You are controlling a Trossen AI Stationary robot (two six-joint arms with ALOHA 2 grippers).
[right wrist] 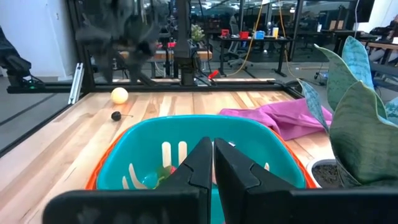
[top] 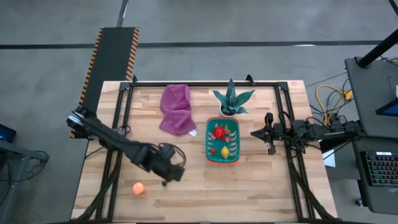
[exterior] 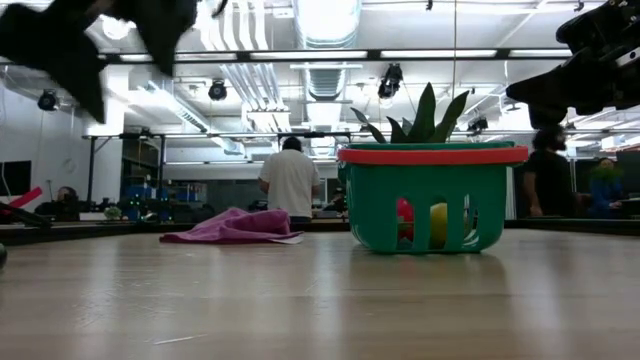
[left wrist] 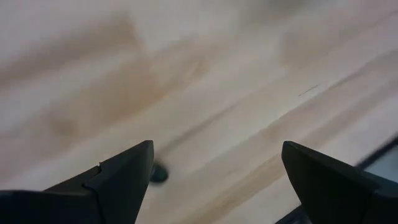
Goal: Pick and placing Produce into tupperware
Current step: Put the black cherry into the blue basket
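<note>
The teal basket (top: pixel 222 140) with the orange rim stands on the table right of centre and holds a red fruit (top: pixel 219 132), a yellow lemon (top: pixel 224 151) and small pieces. It also shows in the low view (exterior: pixel 430 205) and in the right wrist view (right wrist: pixel 186 140). An orange ball (top: pixel 138 188) and a tiny dark piece (top: pixel 164 183) lie on the table near the front left. My left gripper (top: pixel 175 174) hovers open above the table by the dark piece (left wrist: pixel 159 174). My right gripper (right wrist: pixel 213 155) is shut and empty, just right of the basket (top: pixel 256 132).
A purple cloth (top: pixel 177 109) lies crumpled at the back centre. A green spiky plant in a white pot (top: pixel 231 101) stands just behind the basket. People stand in the room beyond the table (exterior: pixel 290 180).
</note>
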